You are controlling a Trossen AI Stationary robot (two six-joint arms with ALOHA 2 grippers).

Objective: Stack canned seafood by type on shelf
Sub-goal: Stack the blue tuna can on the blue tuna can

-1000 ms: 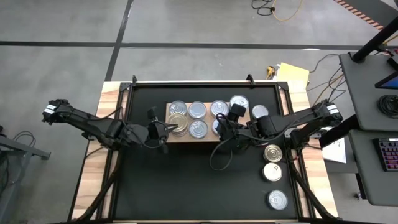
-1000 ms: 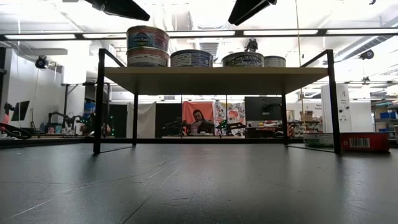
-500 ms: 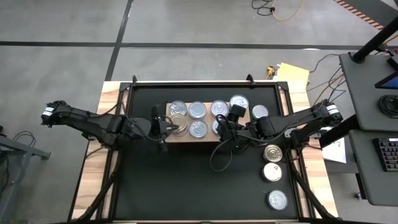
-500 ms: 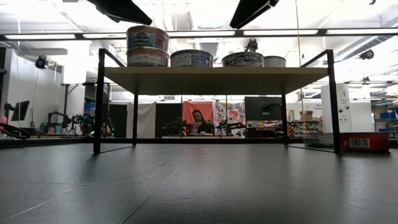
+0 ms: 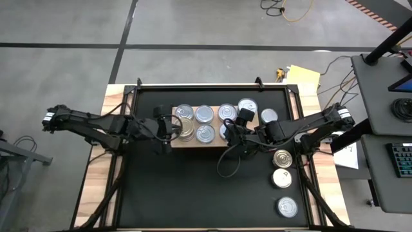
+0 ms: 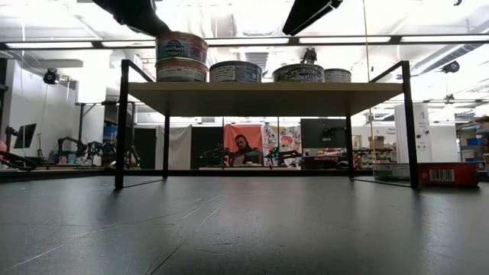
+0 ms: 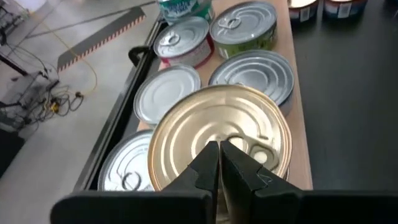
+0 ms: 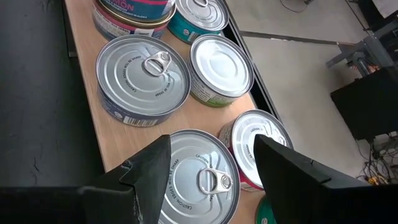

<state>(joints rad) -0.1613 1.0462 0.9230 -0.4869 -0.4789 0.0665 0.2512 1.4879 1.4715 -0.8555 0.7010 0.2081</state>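
Observation:
The light-wood shelf (image 5: 193,144) stands on black legs at the far middle of the black mat, with several round tins on its top. A gold-lidded tin (image 7: 221,134) sits stacked on another tin (image 6: 181,70) at the shelf's left end. My left gripper (image 7: 219,148) is shut, its tips over that gold lid. My right gripper (image 8: 211,158) hangs open above a silver pull-tab tin (image 8: 199,177) near the shelf's right end, one finger (image 8: 152,168) on either side and clear of it. Three more tins (image 5: 281,178) lie on the mat at the right. My left gripper points its shut fingertips slanting down at the gold lid (image 7: 205,127) from the table's left. I cannot tell whether the tips touch the lid. The tin stays upright on the tin below it.
One tin (image 5: 269,116) stands on the mat just right of the shelf. The mat (image 5: 193,187) in front of the shelf and under it is bare. Metal rails (image 5: 122,161) frame the mat's sides. A red tin (image 6: 447,174) lies at the far right.
My left gripper has swung a little toward the table's far edge, from the shelf's near-left corner to the gold-lidded tin. It has also tipped. The tins have kept their places.

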